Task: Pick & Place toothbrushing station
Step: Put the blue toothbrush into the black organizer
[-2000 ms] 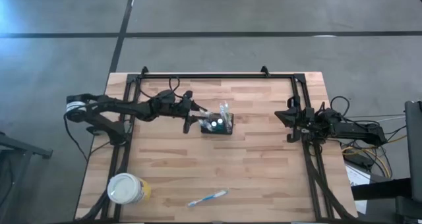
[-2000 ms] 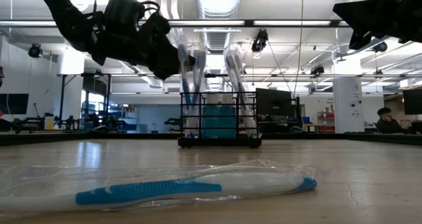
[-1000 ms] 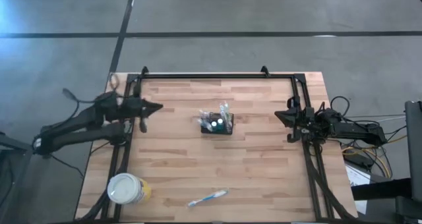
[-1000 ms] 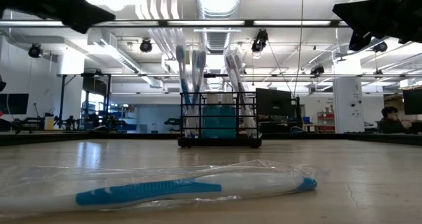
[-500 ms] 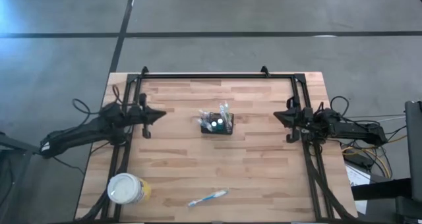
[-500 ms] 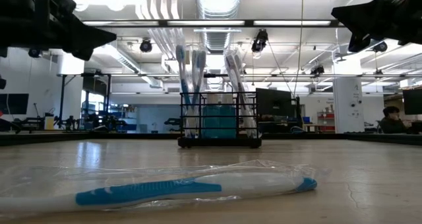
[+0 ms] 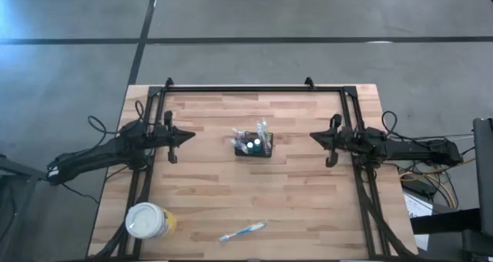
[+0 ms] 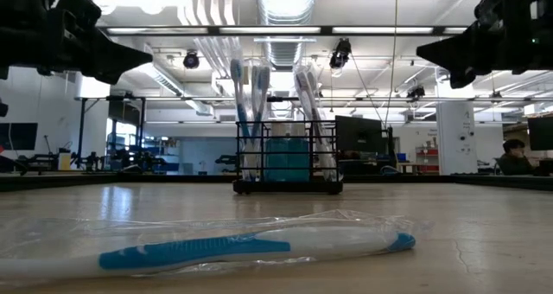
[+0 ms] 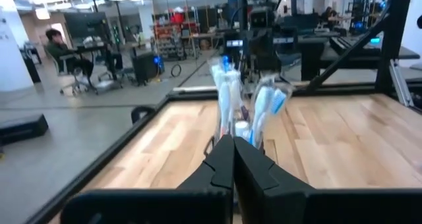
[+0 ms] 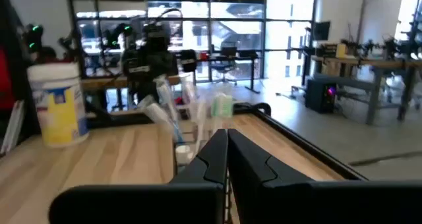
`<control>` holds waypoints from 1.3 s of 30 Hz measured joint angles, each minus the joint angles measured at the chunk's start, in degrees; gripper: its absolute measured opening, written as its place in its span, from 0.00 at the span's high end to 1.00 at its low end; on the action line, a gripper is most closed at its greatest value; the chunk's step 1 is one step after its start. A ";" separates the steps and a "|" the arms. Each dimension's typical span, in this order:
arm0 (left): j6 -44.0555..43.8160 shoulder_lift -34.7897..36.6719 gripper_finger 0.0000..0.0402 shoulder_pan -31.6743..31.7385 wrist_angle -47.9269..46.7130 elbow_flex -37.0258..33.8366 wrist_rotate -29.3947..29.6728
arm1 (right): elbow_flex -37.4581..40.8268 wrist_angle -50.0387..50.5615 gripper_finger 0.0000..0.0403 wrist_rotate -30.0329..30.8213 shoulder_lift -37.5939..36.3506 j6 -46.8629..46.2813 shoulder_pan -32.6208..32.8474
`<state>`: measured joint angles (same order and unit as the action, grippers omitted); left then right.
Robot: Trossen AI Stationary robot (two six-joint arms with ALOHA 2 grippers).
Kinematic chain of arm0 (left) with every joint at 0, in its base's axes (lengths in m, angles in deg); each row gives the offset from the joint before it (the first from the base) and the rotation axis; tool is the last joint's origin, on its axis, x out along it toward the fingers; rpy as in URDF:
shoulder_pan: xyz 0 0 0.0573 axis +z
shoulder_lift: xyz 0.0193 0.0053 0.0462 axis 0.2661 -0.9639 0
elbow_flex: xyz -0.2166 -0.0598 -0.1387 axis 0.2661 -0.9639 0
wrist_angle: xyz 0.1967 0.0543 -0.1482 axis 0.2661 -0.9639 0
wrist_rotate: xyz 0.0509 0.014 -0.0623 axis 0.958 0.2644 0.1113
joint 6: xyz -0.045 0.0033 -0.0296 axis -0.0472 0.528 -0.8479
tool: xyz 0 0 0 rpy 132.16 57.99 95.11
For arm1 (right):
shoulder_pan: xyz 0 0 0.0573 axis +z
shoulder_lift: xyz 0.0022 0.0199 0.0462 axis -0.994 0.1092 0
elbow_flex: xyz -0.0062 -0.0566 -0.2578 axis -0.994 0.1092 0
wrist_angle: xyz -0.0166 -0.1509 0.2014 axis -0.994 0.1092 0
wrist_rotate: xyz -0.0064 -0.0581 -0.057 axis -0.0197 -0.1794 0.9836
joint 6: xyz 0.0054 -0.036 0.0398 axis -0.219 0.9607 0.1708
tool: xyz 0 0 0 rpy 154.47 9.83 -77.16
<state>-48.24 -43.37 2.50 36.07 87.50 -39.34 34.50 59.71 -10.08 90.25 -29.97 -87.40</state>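
Over at the left edge of the table [image 7: 308,208], the left gripper [image 7: 189,136] is parked now, fingers pinched together with nothing in them. Two seconds back it was right up against the toothbrush caddy [image 7: 253,145] in the middle of the frame, so it's pulled all the way off and swung back to the side. The caddy sits upright in the centre of the table, loaded with brushes and what look like teal bottles, and hasn't budged across any of the frames.

Meanwhile the right gripper [image 7: 314,136], also closed and empty, has crept inward from the right edge; half a second ago it sat a bit further out. Both now point at the caddy from opposite sides, well apart from it.

My read: the left arm's drop-off is done and the right arm may be starting its turn. One wrapped toothbrush [image 7: 243,231] still lies near the bottom of the frame, with the wipes tub [image 7: 147,220] at the lower left, both unmoved. So the job probably isn't finished yet.
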 joint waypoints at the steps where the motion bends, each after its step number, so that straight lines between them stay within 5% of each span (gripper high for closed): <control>1: 0.16 0.01 0.99 0.00 0.51 0.00 0.02 | 0.00 -1.53 0.98 0.54 1.60 -1.08 -0.04; 11: -1.82 -0.01 0.99 0.00 6.09 0.00 0.67 | -9.56 -3.28 0.97 -0.31 22.31 -9.91 3.06; 14: -3.25 0.00 0.99 0.02 6.87 0.03 1.68 | -15.93 -3.28 0.93 -0.96 31.19 -10.92 6.01; 18: -4.64 -0.12 0.99 0.09 6.67 1.35 7.42 | -25.90 0.12 0.86 5.69 44.18 -10.74 10.16; 26: -8.22 -0.12 0.99 0.07 2.18 4.02 6.95 | -47.38 11.97 0.71 5.65 67.86 -10.51 18.04; 34: -8.90 -0.12 0.97 0.07 -0.54 4.09 5.86 | -61.66 13.67 0.65 6.75 83.52 -9.32 27.63; 39: -13.10 -0.12 0.97 0.07 -0.83 4.09 5.30 | -72.65 25.63 0.63 8.16 91.36 -15.61 32.53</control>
<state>-61.34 -43.50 2.57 35.24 91.59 -34.04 -38.14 85.35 -1.92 181.60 -45.58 -54.87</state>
